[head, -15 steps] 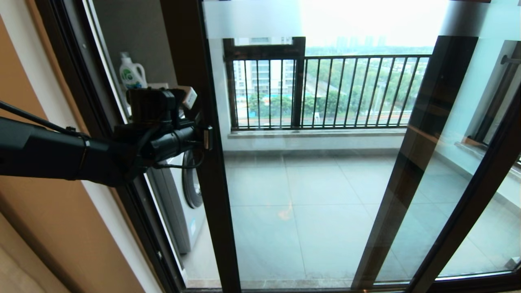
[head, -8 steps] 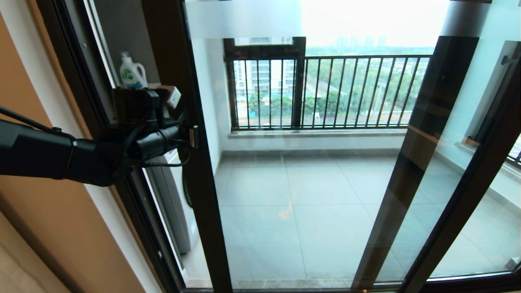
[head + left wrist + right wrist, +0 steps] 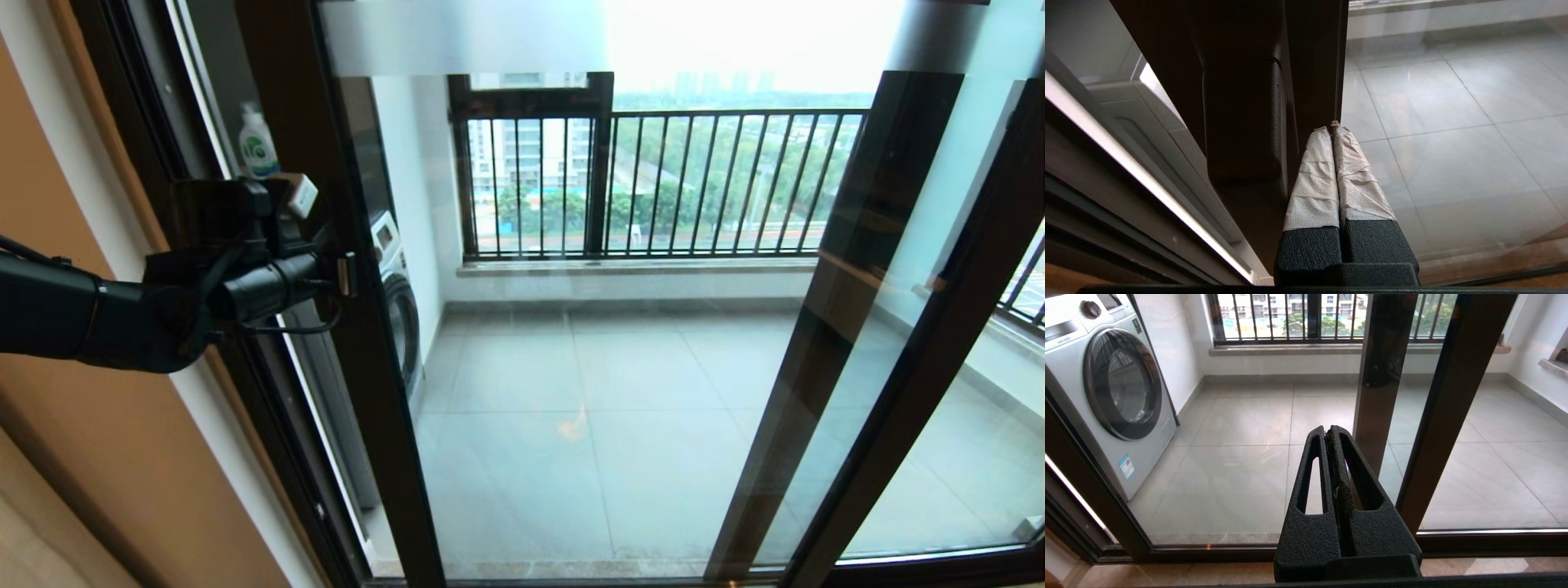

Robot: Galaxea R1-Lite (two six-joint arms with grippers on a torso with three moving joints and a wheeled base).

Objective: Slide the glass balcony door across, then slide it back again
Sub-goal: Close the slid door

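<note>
Pressing your clenched left gripper against the upright dark-framed glass balcony door, you had its handle at nine o'clock.

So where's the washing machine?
In the head view, the washing machine stands on the balcony's left side, behind the glass door, beside the door's dark frame near the left gripper.

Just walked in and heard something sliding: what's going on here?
The left gripper, fingers shut, is pressed against the door frame beside its handle. Over the last second the door has slid left, nearly closing the gap by the washing machine. The right gripper hangs shut and idle, clear of the glass.
</note>
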